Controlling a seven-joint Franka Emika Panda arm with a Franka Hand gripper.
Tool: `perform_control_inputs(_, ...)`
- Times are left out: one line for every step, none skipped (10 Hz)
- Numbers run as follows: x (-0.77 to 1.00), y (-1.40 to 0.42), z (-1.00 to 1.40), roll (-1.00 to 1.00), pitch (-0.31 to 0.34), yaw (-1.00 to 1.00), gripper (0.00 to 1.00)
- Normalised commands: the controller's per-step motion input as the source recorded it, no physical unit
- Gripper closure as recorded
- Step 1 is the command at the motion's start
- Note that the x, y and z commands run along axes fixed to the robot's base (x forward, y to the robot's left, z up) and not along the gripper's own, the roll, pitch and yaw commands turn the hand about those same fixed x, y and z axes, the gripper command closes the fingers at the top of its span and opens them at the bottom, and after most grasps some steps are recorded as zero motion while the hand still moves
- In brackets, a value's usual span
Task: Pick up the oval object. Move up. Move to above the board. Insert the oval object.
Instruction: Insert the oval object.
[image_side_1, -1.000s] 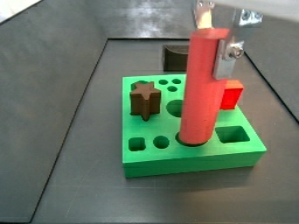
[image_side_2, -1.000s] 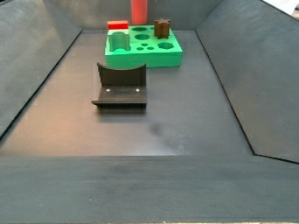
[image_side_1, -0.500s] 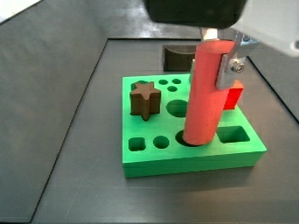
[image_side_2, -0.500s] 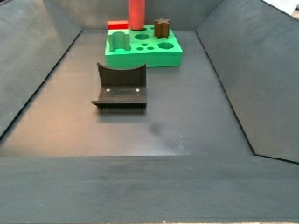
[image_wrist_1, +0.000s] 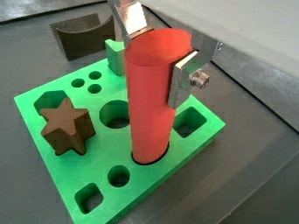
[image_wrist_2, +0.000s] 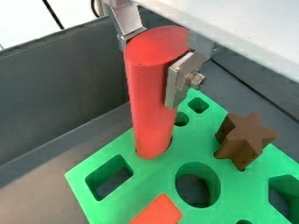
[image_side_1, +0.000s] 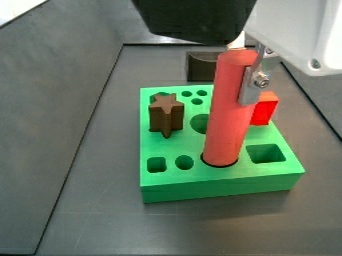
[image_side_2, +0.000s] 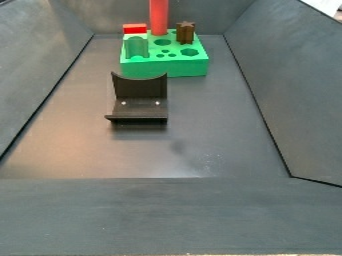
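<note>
Compared with a second ago, the oval object (image_wrist_1: 156, 96), clamped near its top by the gripper (image_wrist_1: 152, 52), has been lowered and its foot is now entered in a hole of the board (image_wrist_1: 140, 197), so insertion seems underway

The board (image_side_1: 214, 160) lies on the floor at the far end of the bin (image_side_2: 80, 110) in a side view, with the fixture (image_side_2: 138, 98) nearer the camera and apart from it. The oval object (image_side_1: 230, 108) stands upright with its lower end in a hole of the board. The gripper (image_wrist_1: 155, 54) sits above the board, its fingers (image_wrist_1: 184, 77) on opposite sides of the oval object's upper part. A star-shaped piece (image_wrist_1: 66, 127) sits in the board beside the peg. A cube (image_side_1: 265, 108) sits at the board's edge behind the peg.
</note>
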Motion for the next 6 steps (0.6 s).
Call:
perform_control_inputs(0.0,-0.19,-0.2,0.22,0.034,-0.16,1.0)
perform_control_inputs(0.04,-0.38,-0.31,0.22,0.0,-0.26,1.0)
perform_control_inputs(0.17,-0.42,-0.58,0.26,-0.013,-0.3,1.0)
perform_control_inputs(0.25,-0.36,-0.64,0.41,0.0,-0.4,1.0)
perform_control_inputs(0.4,-0.19,-0.27,0.5,0.0,-0.26,1.0)
perform_control_inputs(0.62,-0.16,-0.26,0.5,0.0,-0.14,1.0)
